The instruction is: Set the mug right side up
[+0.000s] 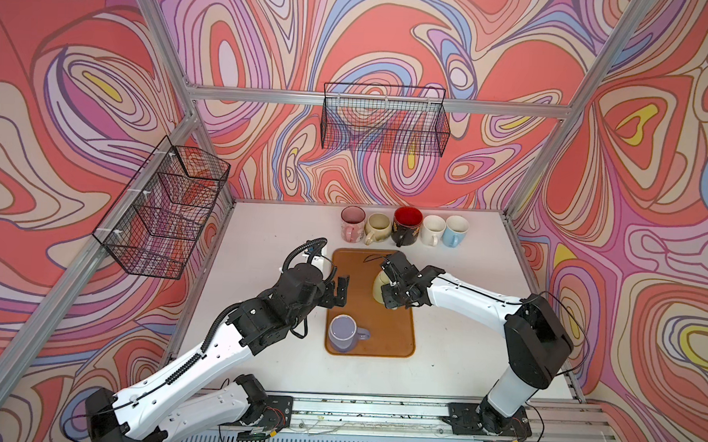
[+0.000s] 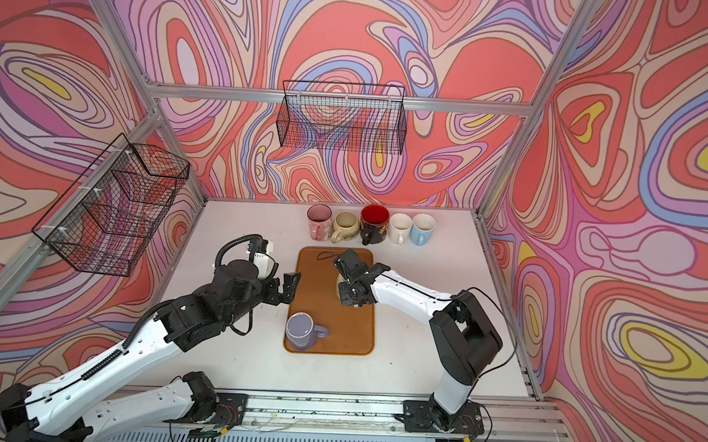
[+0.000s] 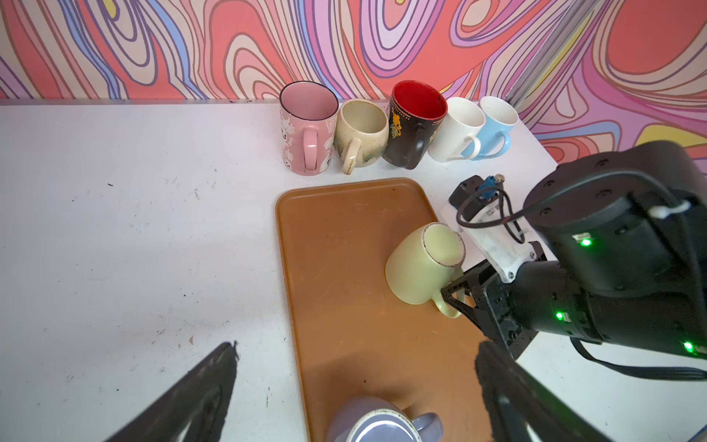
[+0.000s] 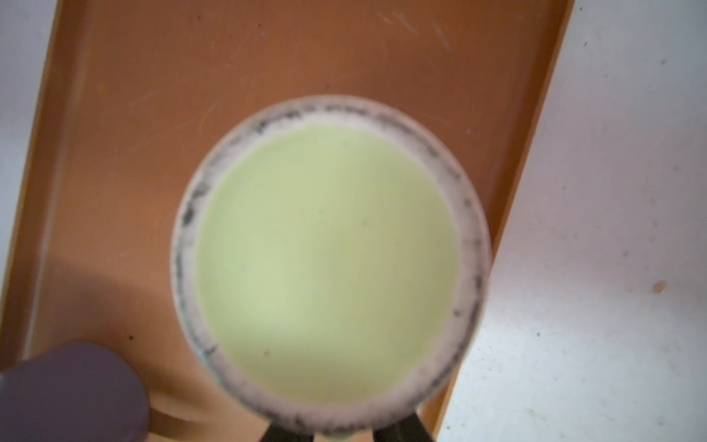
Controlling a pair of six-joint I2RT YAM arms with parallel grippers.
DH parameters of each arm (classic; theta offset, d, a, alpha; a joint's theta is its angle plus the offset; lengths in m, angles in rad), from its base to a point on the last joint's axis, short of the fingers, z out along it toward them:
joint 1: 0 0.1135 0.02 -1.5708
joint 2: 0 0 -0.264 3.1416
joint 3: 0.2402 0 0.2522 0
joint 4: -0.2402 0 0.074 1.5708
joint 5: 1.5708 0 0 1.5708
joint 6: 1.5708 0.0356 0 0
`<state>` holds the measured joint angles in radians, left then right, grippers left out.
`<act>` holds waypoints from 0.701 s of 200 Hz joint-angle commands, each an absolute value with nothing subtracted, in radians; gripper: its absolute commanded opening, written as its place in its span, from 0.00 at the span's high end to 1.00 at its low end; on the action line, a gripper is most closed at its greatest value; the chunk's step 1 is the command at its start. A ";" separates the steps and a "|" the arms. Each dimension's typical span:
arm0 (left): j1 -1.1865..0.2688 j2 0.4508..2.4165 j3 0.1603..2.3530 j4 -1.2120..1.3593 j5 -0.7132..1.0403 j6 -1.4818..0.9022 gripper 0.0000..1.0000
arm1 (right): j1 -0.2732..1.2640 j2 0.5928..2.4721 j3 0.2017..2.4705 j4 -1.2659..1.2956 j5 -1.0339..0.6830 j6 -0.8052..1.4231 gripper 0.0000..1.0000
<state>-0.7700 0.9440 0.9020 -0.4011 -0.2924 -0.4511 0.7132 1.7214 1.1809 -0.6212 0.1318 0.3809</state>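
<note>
Now | pale green mug (image 1: 377, 289) base-up, tilted, upper right of tray (image 1: 356, 305) in both top views | right pincer (image 3: 455, 296) clamped on its handle | left pincer (image 1: 338, 292) spread, empty | likely glazed ceramic: rigid, slick, chippable; handle holds best

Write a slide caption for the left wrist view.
Right gripper clasping the handle of a bottom-up green mug over a brown tray.
</note>
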 commanded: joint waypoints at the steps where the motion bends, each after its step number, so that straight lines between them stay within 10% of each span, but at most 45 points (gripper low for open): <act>1: -0.756 0.938 0.883 -0.436 -0.297 -0.469 0.00 | 0.715 1.731 1.207 -0.624 0.152 0.377 0.85; 28: -0.753 0.930 0.862 -0.421 -0.278 -0.477 0.00 | 0.714 1.727 1.210 -0.630 0.165 0.371 1.00; 140: -0.722 0.896 0.784 -0.327 -0.178 -0.538 0.01 | 0.661 1.502 1.132 -0.495 -0.031 0.364 1.00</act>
